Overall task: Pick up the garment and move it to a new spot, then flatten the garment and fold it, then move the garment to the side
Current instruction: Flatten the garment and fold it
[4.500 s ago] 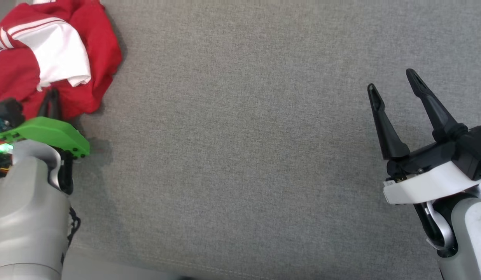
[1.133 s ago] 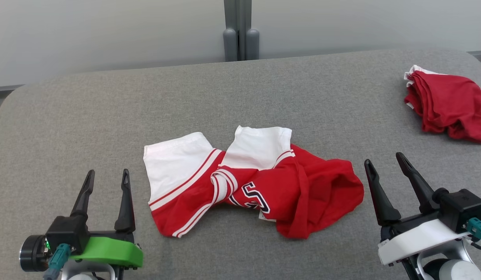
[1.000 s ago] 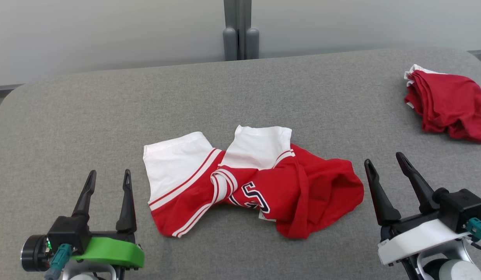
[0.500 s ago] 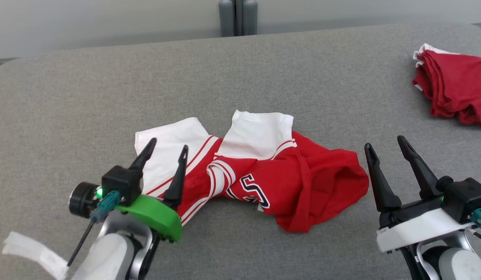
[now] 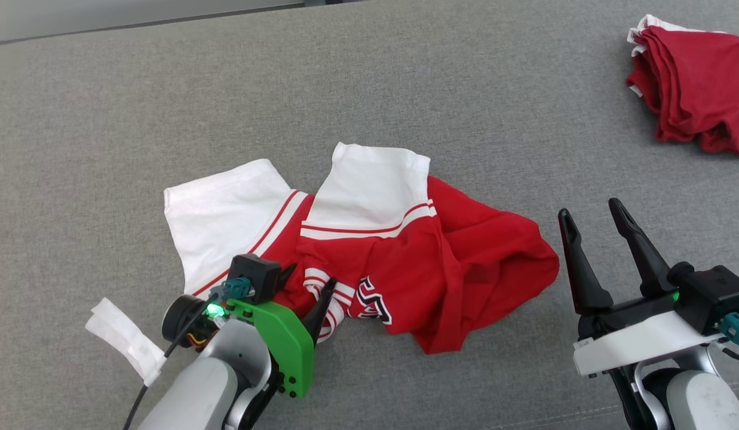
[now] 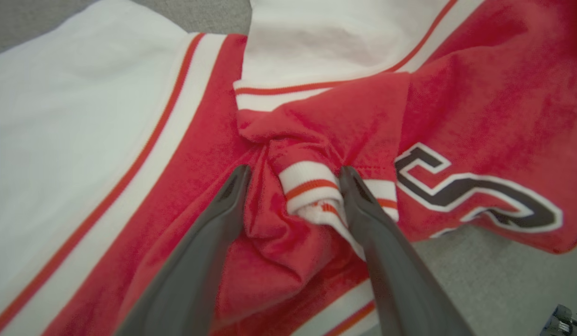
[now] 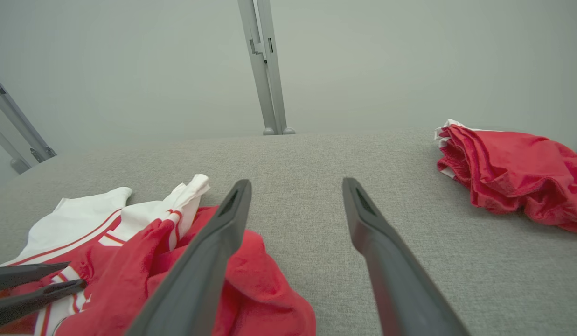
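Observation:
The garment (image 5: 405,251) is a crumpled red jersey with white sleeves, striped trim and dark lettering, lying mid-surface. My left gripper (image 5: 309,278) is down on its near left part. In the left wrist view the left gripper (image 6: 294,172) is open, its fingers straddling the bunched striped collar (image 6: 311,186) and pressing into the garment (image 6: 339,116). My right gripper (image 5: 589,210) stands open just right of the garment's red hem, holding nothing. The right wrist view shows the right gripper (image 7: 296,183) above the grey surface, the garment (image 7: 129,224) at its left, and the left gripper (image 7: 75,274) low at the left edge.
A second red garment (image 5: 686,83) lies bunched at the far right of the grey upholstered surface (image 5: 405,89), also red garment (image 7: 507,168). A white tag (image 5: 124,340) hangs from my left arm's cable. A grey post (image 7: 265,70) stands behind the surface against a pale wall.
The head camera has tilted down. My left gripper has moved forward and right from beside the garment onto its collar. The right gripper has stayed open in much the same place.

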Motion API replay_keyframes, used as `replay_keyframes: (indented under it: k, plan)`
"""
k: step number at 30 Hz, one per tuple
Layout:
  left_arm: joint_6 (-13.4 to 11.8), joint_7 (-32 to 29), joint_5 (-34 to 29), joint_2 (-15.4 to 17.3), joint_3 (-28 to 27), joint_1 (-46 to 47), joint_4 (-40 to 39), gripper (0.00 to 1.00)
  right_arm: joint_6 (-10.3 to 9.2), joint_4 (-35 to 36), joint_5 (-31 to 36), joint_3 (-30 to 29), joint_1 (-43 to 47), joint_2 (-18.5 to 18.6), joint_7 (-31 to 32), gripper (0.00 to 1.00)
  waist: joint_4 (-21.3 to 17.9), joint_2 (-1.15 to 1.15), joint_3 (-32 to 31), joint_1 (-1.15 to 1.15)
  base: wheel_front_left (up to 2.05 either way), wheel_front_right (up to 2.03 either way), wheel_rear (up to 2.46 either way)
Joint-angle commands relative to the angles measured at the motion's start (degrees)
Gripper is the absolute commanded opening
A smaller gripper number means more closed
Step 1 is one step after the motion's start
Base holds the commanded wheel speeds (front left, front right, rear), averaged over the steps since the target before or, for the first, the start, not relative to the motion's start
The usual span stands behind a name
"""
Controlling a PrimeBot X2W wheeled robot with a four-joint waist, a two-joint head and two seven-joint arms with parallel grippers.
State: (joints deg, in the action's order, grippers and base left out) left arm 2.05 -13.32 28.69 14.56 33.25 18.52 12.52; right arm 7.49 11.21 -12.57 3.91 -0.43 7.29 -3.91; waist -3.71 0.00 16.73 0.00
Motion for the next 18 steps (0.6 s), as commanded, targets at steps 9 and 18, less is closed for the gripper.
replay_keyframes:
  k: [9,18]
  plan:
    - [-1.83,2.35,-0.74,1.12,-1.04,-0.75,-2.67,0.0,0.0,-0.69,-0.4,-0.75,-1.12,-0.01,-0.61,1.0,1.1,0.0,-0.06,0.0,0.0,0.0,0.0]
    - [-8.84,4.16,1.99,6.97,-9.34,-8.68,-7.79,0.0,0.0,-0.75,-0.28,-3.06,-0.66,0.12,-0.71,1.0,1.98,0.0,-0.55,0.0,0.0,0.0,0.0]
